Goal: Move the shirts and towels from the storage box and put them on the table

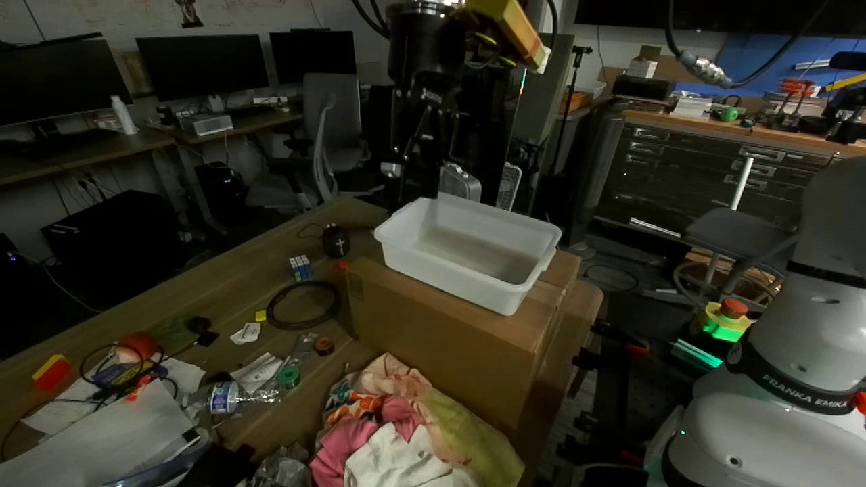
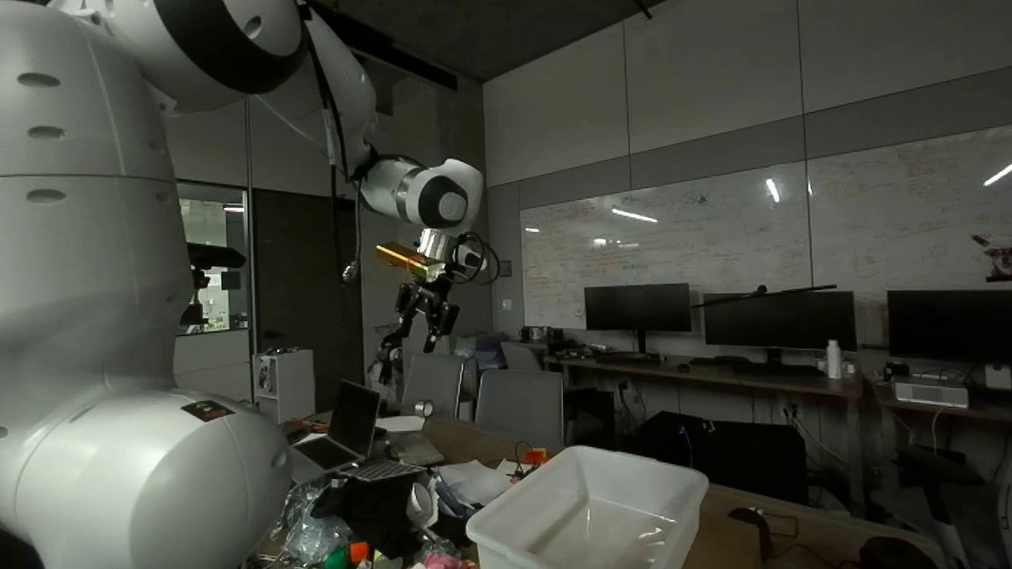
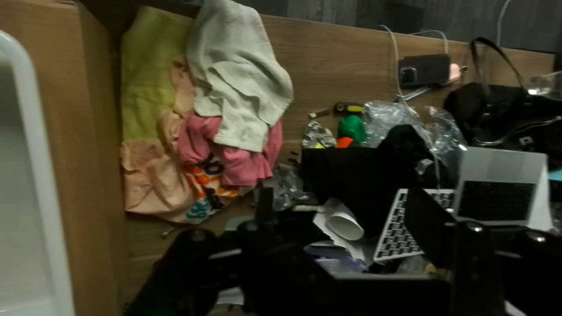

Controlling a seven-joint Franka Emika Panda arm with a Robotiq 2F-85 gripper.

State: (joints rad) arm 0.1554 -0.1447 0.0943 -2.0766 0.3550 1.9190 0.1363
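The white storage box [image 1: 446,281] stands on a cardboard box; its bare bottom shows in both exterior views [image 2: 506,525], with no cloth in it. Its rim [image 3: 41,175] shows at the left of the wrist view. The shirts and towels lie in a pile on the table beside the cardboard box: a white towel [image 3: 237,83], a pink cloth [image 3: 199,138], a yellow-green cloth [image 3: 147,79] and a peach printed cloth [image 3: 151,184]. The pile is mostly hidden in an exterior view. My gripper [image 2: 419,330] is open, holds nothing, and hangs high above the table, away from the pile.
The cardboard box [image 1: 433,338] stands on the table. Around the pile lie a plastic bottle [image 1: 226,399], a cable coil [image 1: 304,304], papers [image 1: 122,433], a laptop [image 2: 356,419], a black cloth [image 3: 351,171] and a black bag [image 3: 505,109].
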